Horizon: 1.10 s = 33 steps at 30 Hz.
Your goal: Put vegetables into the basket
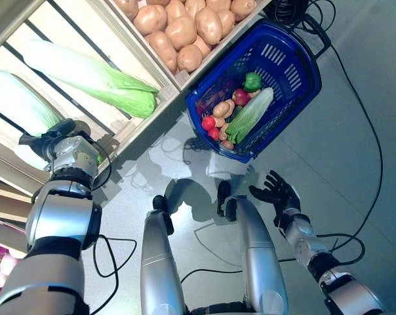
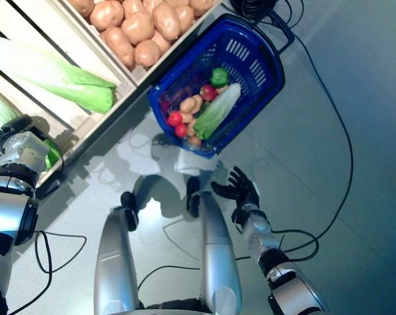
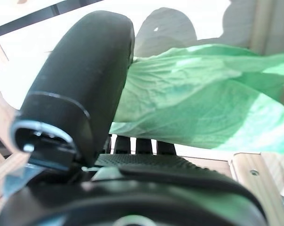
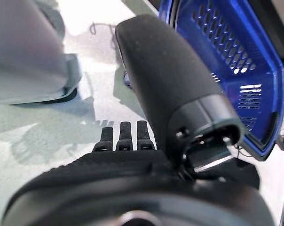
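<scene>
The floor (image 1: 355, 131) is smooth pale grey, and a slatted pale wooden produce stand (image 1: 145, 115) runs along its far-left side. One bin of the stand is heaped with brown potatoes (image 1: 185, 26). In the next compartment a long napa cabbage (image 1: 93, 75) with a white stalk and green leafy tip lies across the slats, and a second cabbage (image 1: 18, 105) lies further to the left.

A blue plastic basket (image 1: 296, 72) stands on the floor just beside the potato bin, its black handle folded down at the far side. Inside it lie another napa cabbage (image 1: 250, 115) set diagonally, a green pepper (image 1: 252, 81), several red round vegetables (image 1: 208, 123) and some small potatoes (image 1: 221, 108).

The left hand (image 1: 50, 139) reaches into the stand at the second cabbage; in the left wrist view its thumb (image 3: 85, 75) lies against the green leaf (image 3: 203, 108) with the fingers (image 3: 139, 146) beneath, so it appears to grip the cabbage. The right hand (image 1: 275, 191) hovers over the floor near the basket, fingers spread and relaxed, holding nothing.
</scene>
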Available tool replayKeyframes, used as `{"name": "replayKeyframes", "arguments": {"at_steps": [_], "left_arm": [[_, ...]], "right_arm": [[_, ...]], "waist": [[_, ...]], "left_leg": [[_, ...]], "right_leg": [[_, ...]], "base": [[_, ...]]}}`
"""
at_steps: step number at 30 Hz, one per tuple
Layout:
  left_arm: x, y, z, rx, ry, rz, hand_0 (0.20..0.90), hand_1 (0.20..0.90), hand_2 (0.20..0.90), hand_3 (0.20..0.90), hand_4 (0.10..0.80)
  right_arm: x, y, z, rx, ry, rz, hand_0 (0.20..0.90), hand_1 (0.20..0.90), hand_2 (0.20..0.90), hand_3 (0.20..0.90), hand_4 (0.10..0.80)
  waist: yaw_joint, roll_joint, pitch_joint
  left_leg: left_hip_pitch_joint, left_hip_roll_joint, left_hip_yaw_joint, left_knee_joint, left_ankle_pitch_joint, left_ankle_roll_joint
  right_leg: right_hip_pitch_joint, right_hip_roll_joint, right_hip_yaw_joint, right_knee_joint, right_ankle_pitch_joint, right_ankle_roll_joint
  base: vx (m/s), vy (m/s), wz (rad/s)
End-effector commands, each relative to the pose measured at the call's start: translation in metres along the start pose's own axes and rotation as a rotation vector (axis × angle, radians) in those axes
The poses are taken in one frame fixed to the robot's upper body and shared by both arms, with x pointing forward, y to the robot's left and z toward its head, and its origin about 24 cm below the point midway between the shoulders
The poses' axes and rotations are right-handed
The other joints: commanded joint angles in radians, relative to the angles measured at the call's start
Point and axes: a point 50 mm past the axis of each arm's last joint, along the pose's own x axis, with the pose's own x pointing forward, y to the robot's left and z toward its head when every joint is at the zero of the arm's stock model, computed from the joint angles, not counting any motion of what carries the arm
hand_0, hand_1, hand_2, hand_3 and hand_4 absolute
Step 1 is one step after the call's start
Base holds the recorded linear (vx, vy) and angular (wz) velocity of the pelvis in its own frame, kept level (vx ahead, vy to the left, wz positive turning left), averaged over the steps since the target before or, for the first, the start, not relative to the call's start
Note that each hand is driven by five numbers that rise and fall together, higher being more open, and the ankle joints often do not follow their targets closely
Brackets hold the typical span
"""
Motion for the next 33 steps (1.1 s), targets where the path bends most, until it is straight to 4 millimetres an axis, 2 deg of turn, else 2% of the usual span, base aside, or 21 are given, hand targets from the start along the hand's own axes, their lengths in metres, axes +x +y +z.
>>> {"name": "replayKeyframes", "arguments": {"at_steps": [1, 10, 13, 16, 18, 19, 20, 21, 22, 23, 24, 27, 29, 33], "left_arm": [[-0.003, -0.003, -0.026, -0.022, 0.143, -0.064, 0.3, 0.3, 0.3, 0.3, 0.4], [0.003, 0.006, -0.032, -0.051, 0.114, -0.062, 0.3, 0.3, 0.3, 0.3, 0.4], [0.006, 0.01, -0.028, -0.054, 0.027, -0.073, 0.3, 0.3, 0.3, 0.3, 0.4], [-0.001, 0.005, -0.025, -0.038, -0.075, -0.131, 0.3, 0.3, 0.3, 0.3, 0.4], [-0.007, 0.006, -0.034, -0.042, -0.115, -0.144, 0.3, 0.3, 0.3, 0.3, 0.4], [-0.011, 0.01, -0.045, -0.052, -0.129, -0.148, 0.3, 0.3, 0.3, 0.3, 0.4], [-0.013, 0.012, -0.051, -0.056, -0.129, -0.154, 0.3, 0.3, 0.3, 0.3, 0.4], [-0.017, 0.015, -0.059, -0.071, -0.139, -0.157, 0.3, 0.3, 0.3, 0.3, 0.4], [-0.023, 0.017, -0.069, -0.058, -0.151, -0.164, 0.3, 0.3, 0.3, 0.3, 0.4], [-0.024, 0.018, -0.071, -0.057, -0.158, -0.166, 0.3, 0.3, 0.3, 0.3, 0.4], [-0.034, 0.022, -0.082, -0.035, -0.19, -0.178, 0.3, 0.3, 0.3, 0.3, 0.4], [-0.046, 0.028, -0.102, -0.001, -0.21, -0.215, 0.3, 0.3, 0.3, 0.3, 0.4], [-0.063, 0.038, -0.126, 0.046, -0.228, -0.271, 0.3, 0.3, 0.3, 0.3, 0.4], [-0.082, 0.047, -0.144, 0.097, -0.28, -0.324, 0.3, 0.3, 0.3, 0.3, 0.4]], "right_arm": [[-0.004, -0.001, 0.015, 0.067, -0.118, -0.002, 0.9, 0.9, 0.9, 0.9, 0.8], [-0.004, -0.004, 0.015, 0.085, -0.12, -0.003, 0.9, 0.9, 0.9, 0.9, 0.8], [-0.006, -0.008, 0.013, 0.096, -0.119, -0.009, 0.9, 0.9, 0.9, 0.9, 0.8], [-0.011, -0.012, 0.007, 0.106, -0.113, -0.015, 0.9, 0.9, 0.9, 0.9, 0.8], [-0.017, -0.014, -0.001, 0.114, -0.102, -0.024, 0.9, 0.9, 0.9, 0.9, 0.8], [-0.021, -0.015, -0.006, 0.123, -0.095, -0.031, 0.9, 0.9, 0.9, 0.9, 0.8], [-0.023, -0.015, -0.009, 0.128, -0.091, -0.036, 0.9, 0.9, 0.9, 0.9, 0.8], [-0.025, -0.014, -0.012, 0.139, -0.093, -0.041, 0.9, 0.9, 0.9, 0.9, 0.8], [-0.028, -0.013, -0.015, 0.146, -0.09, -0.051, 0.9, 0.9, 0.9, 0.9, 0.8], [-0.028, -0.013, -0.015, 0.149, -0.092, -0.053, 0.9, 0.9, 0.9, 0.9, 0.8], [-0.032, -0.012, -0.018, 0.167, -0.097, -0.072, 0.9, 0.9, 0.9, 0.9, 0.8], [-0.037, -0.012, -0.021, 0.207, -0.102, -0.101, 0.9, 0.9, 0.9, 0.9, 0.8], [-0.046, -0.012, -0.027, 0.245, -0.101, -0.121, 0.9, 0.9, 0.9, 0.9, 0.8], [-0.055, -0.013, -0.034, 0.287, -0.101, -0.14, 0.9, 0.9, 0.9, 0.9, 0.8]], "waist": [[-0.002, -0.015, -0.003], [-0.001, 0.004, -0.003], [0.001, 0.019, -0.003], [0.002, 0.037, -0.018], [0.009, 0.049, -0.049], [0.016, 0.054, -0.067], [0.019, 0.056, -0.076], [0.026, 0.059, -0.088], [0.031, 0.061, -0.101], [0.031, 0.062, -0.103], [0.041, 0.067, -0.124], [0.053, 0.074, -0.157], [0.068, 0.083, -0.209], [0.084, 0.095, -0.279]], "left_leg": [[-0.009, -0.008, 0.043, -0.033, 0.053, 0.062], [0.123, -0.007, 0.068, -0.092, 0.059, 0.05], [0.211, -0.011, 0.078, -0.123, 0.061, 0.046], [0.3, -0.016, 0.092, -0.158, 0.061, 0.046], [0.361, -0.027, 0.096, -0.191, 0.062, 0.046], [0.396, -0.034, 0.103, -0.232, 0.094, 0.053], [0.421, -0.041, 0.096, -0.233, 0.069, 0.046], [0.437, -0.044, 0.103, -0.26, 0.098, 0.054], [0.466, -0.05, 0.102, -0.281, 0.101, 0.054], [0.471, -0.051, 0.101, -0.286, 0.101, 0.054], [0.514, -0.063, 0.095, -0.313, 0.105, 0.054], [0.577, -0.074, 0.084, -0.361, 0.113, 0.053], [0.667, -0.089, 0.078, -0.447, 0.132, 0.051], [0.762, -0.107, 0.07, -0.563, 0.16, 0.049]], "right_leg": [[0.081, -0.034, -0.001, 0.018, -0.043, 0.015], [0.211, -0.037, 0.001, -0.046, -0.038, 0.019], [0.291, -0.042, 0.009, -0.077, -0.036, 0.021], [0.372, -0.049, 0.014, -0.118, -0.031, 0.025], [0.43, -0.06, 0.009, -0.156, -0.027, 0.027], [0.464, -0.064, -0.003, -0.196, 0.004, 0.02], [0.49, -0.067, 0.001, -0.198, -0.018, 0.03], [0.51, -0.07, -0.008, -0.231, 0.012, 0.024], [0.54, -0.074, -0.014, -0.253, 0.016, 0.026], [0.546, -0.075, -0.015, -0.258, 0.017, 0.026], [0.596, -0.086, -0.025, -0.293, 0.025, 0.028], [0.671, -0.092, -0.041, -0.351, 0.037, 0.031], [0.775, -0.095, -0.062, -0.454, 0.062, 0.041], [0.888, -0.091, -0.084, -0.583, 0.098, 0.061]], "base": [[0.0, 0.0, 0.0], [-0.001, 0.001, 0.0], [0.014, 0.0, -0.01], [0.081, -0.011, -0.04], [0.107, -0.018, 0.0], [0.142, -0.026, 0.0], [0.049, -0.047, -0.02], [0.115, -0.046, -0.03], [0.013, -0.05, 0.02], [0.129, -0.047, 0.06], [0.107, -0.048, 0.07], [0.153, -0.051, 0.08], [0.228, -0.056, 0.16], [0.186, -0.036, 0.11]]}}
